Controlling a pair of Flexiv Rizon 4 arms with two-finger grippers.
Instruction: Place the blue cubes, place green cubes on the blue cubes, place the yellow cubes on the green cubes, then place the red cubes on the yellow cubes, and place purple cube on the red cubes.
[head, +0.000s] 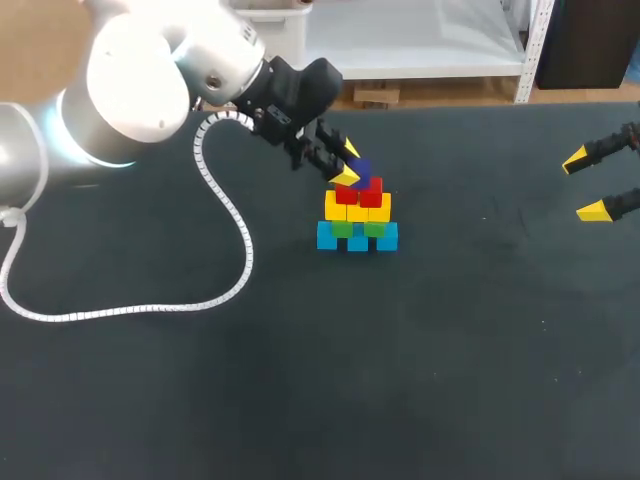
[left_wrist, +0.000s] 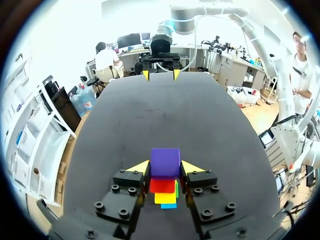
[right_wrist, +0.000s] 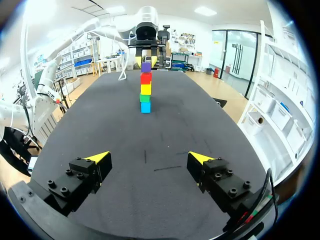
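A cube pyramid stands mid-table: blue cubes (head: 357, 239) at the bottom, then green cubes (head: 358, 227), yellow cubes (head: 357, 209) and red cubes (head: 358, 192). The purple cube (head: 361, 170) is at the very top, seemingly resting on the reds. My left gripper (head: 348, 162) is shut on it; in the left wrist view both fingers press the purple cube (left_wrist: 165, 162) from two sides, above the red cube (left_wrist: 162, 185). My right gripper (head: 584, 185) hangs open and empty at the table's right side, far from the stack (right_wrist: 145, 87).
A white coiled cable (head: 225, 220) from my left arm loops over the left half of the black table (head: 450, 350). Wide bare tabletop lies between the stack and my right gripper (right_wrist: 150, 159).
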